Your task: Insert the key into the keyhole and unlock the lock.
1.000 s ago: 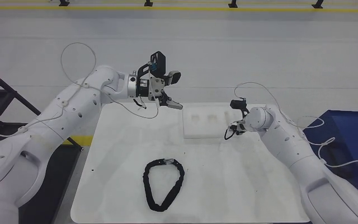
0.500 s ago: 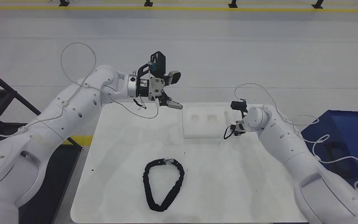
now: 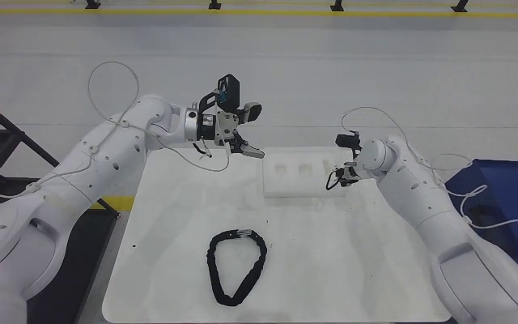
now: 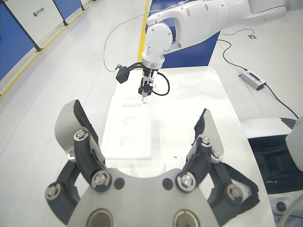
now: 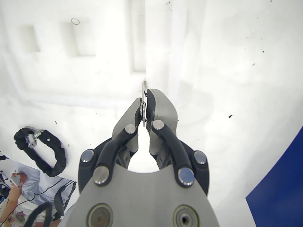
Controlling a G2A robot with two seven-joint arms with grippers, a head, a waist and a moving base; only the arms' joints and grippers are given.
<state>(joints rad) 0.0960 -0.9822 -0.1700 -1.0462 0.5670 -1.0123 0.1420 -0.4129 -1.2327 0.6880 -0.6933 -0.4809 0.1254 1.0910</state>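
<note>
A white table (image 3: 340, 267) carries a white foam tray with rectangular pockets (image 3: 295, 182) at its far side. A black fabric-sleeved chain lock (image 3: 235, 266) lies near-centre. The left gripper (image 3: 255, 131) hangs spread and empty, left of the tray. The right gripper (image 5: 144, 95) pinches the small silver key (image 5: 143, 112) over the tray's right end.

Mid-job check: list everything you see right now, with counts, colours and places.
key: one, silver, pinched in right gripper, above foam's right end.
lock: one, black chain loop, table's near part.
foam: one, white, three recesses, table's far part.
ring: one, small, silver, at the middle recess.
table: one, white.
box: one, blue, beside table's right side.
left gripper: one, jaws open, above table by foam's left end.
right gripper: one, jaws shut on key.
</note>
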